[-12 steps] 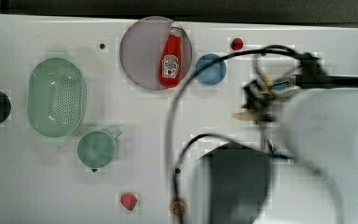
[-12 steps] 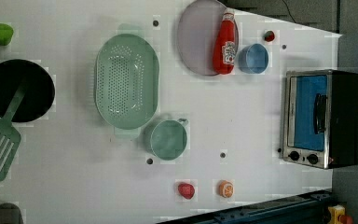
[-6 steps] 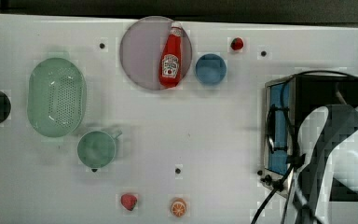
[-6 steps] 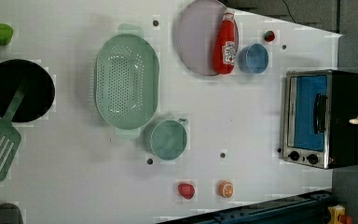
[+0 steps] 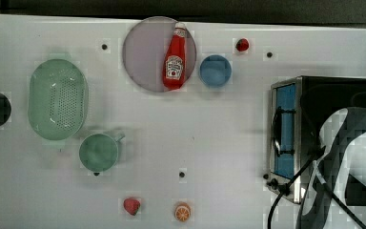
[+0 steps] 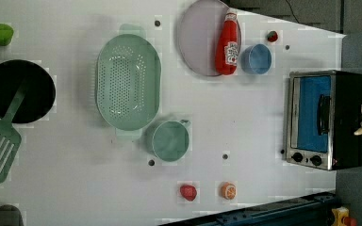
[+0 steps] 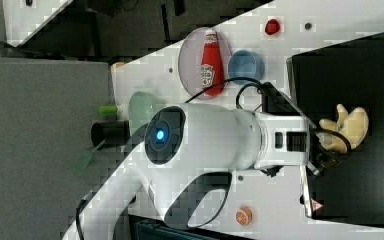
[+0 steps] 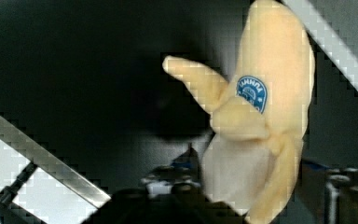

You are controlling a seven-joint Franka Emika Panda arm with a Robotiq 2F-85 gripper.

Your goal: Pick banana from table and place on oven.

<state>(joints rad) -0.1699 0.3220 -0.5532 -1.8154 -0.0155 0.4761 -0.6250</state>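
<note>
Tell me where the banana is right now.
In the right view, the banana is over the oven's black top, at the end of the gripper, toward the right view's right edge.

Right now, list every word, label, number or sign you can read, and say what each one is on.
Blue round sticker on the banana: pale lettering, too blurred to read.
White label on the ketchup bottle: print too small to read.
Red triangular warning sign on the oven front frame, right view: symbol too small to make out.
No number is legible anywhere.
</note>
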